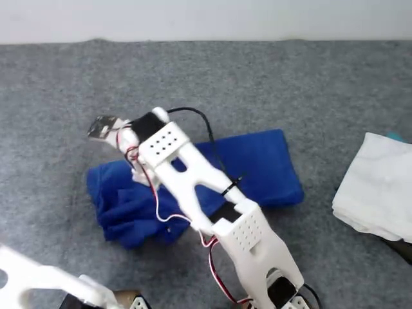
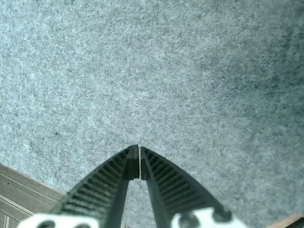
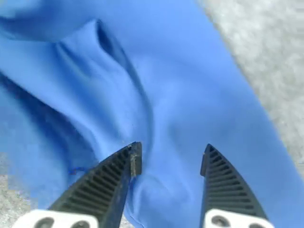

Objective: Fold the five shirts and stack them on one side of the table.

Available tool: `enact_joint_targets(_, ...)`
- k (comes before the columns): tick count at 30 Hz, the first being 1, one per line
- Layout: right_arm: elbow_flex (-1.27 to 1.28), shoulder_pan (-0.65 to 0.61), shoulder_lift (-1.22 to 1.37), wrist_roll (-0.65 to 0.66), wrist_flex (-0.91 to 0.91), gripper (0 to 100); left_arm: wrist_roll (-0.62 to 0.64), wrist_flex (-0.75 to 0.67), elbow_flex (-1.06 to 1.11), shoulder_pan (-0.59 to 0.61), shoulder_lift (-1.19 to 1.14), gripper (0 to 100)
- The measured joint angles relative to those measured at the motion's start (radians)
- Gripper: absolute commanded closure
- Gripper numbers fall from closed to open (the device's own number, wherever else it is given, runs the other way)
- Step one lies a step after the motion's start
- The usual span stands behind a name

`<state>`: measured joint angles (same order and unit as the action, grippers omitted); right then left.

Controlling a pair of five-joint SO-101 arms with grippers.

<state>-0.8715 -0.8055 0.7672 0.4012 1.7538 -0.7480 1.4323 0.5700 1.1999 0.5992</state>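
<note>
The right gripper (image 3: pixel 171 159) hangs with its jaws partly open just above a blue shirt (image 3: pixel 166 85). Creased cloth lies beneath and ahead of both fingertips, and a deep fold runs off from the tip of one jaw. The shirt lies bunched on a grey, felt-like table cover (image 1: pixel 257 84). Well off to one side of those jaws, at the table's edge, rests a white folded garment (image 1: pixel 376 187). The left gripper (image 2: pixel 140 161), jaws closed tip to tip, is poised over grey cover, with wood-grain flooring (image 2: pixel 14 190) to the rear of the jaws. A pale wall (image 1: pixel 206 19) borders the table's far edge.
</note>
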Motion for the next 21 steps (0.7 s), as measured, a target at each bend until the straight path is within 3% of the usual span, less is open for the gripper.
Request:
enact_joint_targets(10, 0.206, -0.141, -0.040, -0.031, 0.000, 79.0, 0.000, 0.000, 0.000, 0.000, 0.000, 98)
enact_joint_targets(21, 0.107, -0.020, -0.066, -0.031, -0.006, 78.8, 0.000, 0.000, 0.000, 0.000, 0.000, 98)
